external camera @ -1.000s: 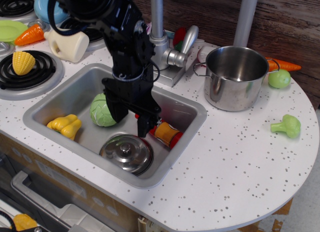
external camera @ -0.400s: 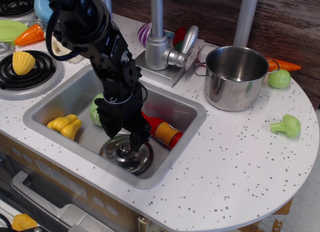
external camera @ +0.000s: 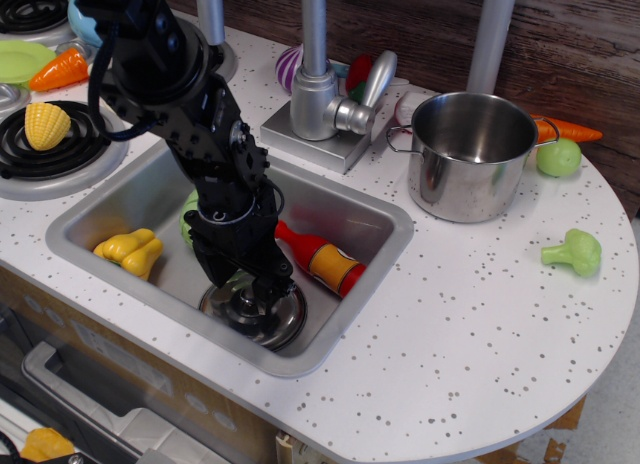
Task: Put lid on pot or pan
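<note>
The shiny steel lid [external camera: 281,320] lies flat in the front right corner of the grey sink basin [external camera: 120,199], partly hidden by my arm. My gripper [external camera: 246,292] is lowered straight onto its centre. The jaws stand open on either side of the small knob, which barely shows between them. The stainless-steel pot [external camera: 470,169] stands upright and empty on the counter at the back right, well apart from the sink.
In the sink are a yellow pepper [external camera: 128,252], a green cabbage [external camera: 189,222] behind my arm, and a red-orange toy bottle [external camera: 322,260] beside the lid. The faucet [external camera: 318,84] rises behind the sink. A broccoli [external camera: 575,252] and a green ball [external camera: 558,157] lie near the pot.
My gripper has moved left and down into the sink, from above the bottle to right over the lid's knob. The lid and the pot have not moved.
</note>
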### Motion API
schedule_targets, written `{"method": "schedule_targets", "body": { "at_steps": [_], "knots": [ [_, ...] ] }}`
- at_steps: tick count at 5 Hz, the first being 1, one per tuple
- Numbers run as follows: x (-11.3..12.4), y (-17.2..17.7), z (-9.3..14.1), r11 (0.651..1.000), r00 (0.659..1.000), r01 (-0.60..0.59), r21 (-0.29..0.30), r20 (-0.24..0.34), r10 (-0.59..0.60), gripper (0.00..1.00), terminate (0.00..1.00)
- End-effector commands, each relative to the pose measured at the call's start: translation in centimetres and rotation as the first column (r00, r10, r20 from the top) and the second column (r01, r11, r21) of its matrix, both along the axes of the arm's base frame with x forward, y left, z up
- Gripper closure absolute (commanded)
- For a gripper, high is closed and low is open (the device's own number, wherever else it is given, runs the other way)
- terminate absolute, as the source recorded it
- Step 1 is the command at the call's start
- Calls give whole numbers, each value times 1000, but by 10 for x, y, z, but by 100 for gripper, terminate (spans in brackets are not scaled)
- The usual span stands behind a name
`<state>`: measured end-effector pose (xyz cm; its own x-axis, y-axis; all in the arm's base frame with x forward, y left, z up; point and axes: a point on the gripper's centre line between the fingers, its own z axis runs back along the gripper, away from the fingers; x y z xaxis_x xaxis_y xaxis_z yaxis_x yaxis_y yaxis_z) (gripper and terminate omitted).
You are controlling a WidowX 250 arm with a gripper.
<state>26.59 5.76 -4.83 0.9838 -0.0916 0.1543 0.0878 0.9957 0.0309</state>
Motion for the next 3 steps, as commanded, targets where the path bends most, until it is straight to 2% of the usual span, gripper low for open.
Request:
{"method": "schedule_targets", "body": {
  "at_steps": [1, 2, 3],
  "knots": [
    [6, 4, -4, 1000, 999, 20, 5, 41, -20, 0, 0],
    [6, 2, -6, 1000, 999, 5, 2, 38, -5, 100, 0],
    [6, 1, -6, 1000, 999, 2, 11, 38, -2, 100, 0]
  ]
}}
